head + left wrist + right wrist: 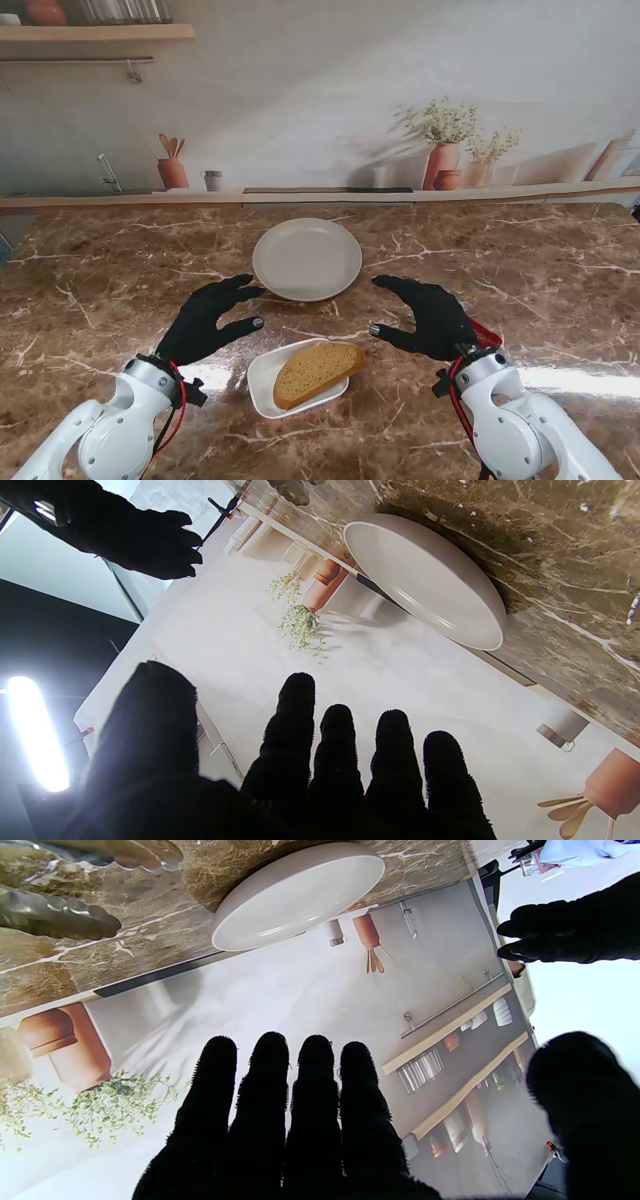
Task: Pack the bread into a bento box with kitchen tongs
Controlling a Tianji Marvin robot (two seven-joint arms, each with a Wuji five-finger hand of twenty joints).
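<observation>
Left hand: my left hand [207, 322] hovers over the table, palm down, fingers spread and holding nothing; the wrist view shows the same black fingers [295, 740] apart.
Right hand: my right hand [428, 318] hovers likewise, fingers spread, thumb out, holding nothing; its fingers [270, 1100] fan apart in its wrist view.
Bread: one slice of bread [318, 371] lies flat in a small white dish [266, 385], between my two hands and nearer to me than both, close to my left thumb.
Long axis of bread: it runs diagonally, from the end nearer me and toward my left hand to the end farther from me and toward my right hand; the browner crust edge faces me.
Dish: rounded rectangle, its long axis following the bread's.
Plate: a round white plate [307, 259] lies beyond my fingertips, between the hands; my left fingertips reach just beside its rim. It appears in both wrist views [425, 575] [300, 892].
Surface: a brown marble-patterned table top [100, 270] with pale veins and glossy reflections.
Room: a printed kitchen backdrop [320, 90] stands along the table's far edge, showing terracotta pots with plants, a utensil jar, a tap and a shelf.
Tongs and bento box: the tongs' scalloped metal ends show at the upper left of the right wrist view; the small white dish is the bento box.
</observation>
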